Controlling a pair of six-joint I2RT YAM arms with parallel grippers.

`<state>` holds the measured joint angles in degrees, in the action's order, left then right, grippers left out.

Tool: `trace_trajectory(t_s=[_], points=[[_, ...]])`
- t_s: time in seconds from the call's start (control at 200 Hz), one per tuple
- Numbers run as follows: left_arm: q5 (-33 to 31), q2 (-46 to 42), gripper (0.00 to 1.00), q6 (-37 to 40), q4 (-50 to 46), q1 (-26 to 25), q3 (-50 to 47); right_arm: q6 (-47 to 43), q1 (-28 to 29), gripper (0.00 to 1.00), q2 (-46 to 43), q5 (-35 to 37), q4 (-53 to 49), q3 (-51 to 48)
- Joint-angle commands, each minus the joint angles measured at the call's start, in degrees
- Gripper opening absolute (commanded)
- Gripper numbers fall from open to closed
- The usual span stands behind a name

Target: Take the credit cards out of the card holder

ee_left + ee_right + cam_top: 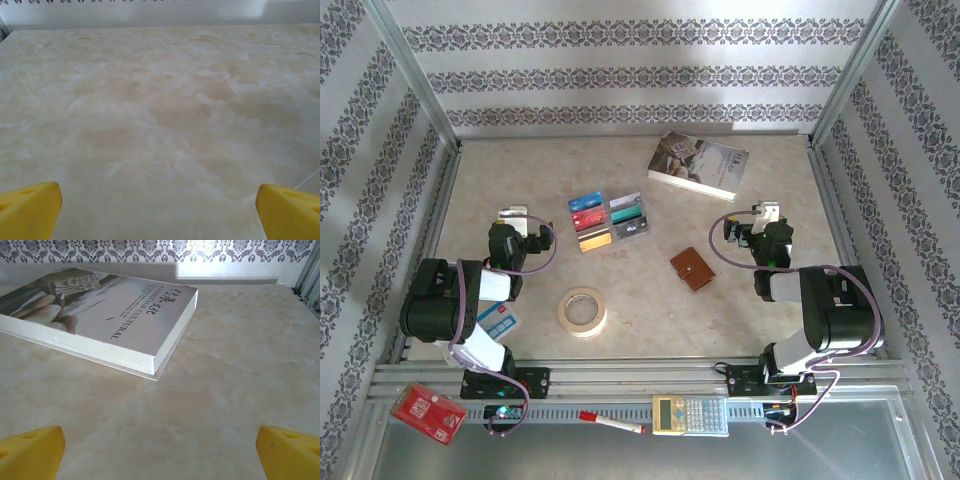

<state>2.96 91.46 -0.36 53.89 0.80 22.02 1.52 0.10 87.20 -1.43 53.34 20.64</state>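
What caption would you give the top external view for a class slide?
Credit cards lie grouped on the table, the folded brown card holder apart to their right, a book beyond.

Lit brightly and evenly from above. Soft, short shadows under tape roll and book on pale table. Broad light bands across patterned back wall. Washed-out and hazy in left wrist view, glare patch at top right. Yellow fingertips blurred in lower corners of both wrist views. Sharper in right wrist view: book title legible, grey shadow band on wall behind.
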Motion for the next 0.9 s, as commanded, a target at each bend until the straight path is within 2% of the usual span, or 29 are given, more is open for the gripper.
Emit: trace_trajectory(t_s=[0.0, 0.894], points=[[0.23, -0.32, 1.0, 0.62, -0.54, -0.07, 0.65, 0.6, -0.37, 0.98, 0.52, -0.63, 0.36, 1.26], [-0.14, -0.2, 1.0, 0.36, -0.36, -0.07, 0.61, 0.62, -0.45, 0.98, 0.43, -0.94, 0.45, 1.15]])
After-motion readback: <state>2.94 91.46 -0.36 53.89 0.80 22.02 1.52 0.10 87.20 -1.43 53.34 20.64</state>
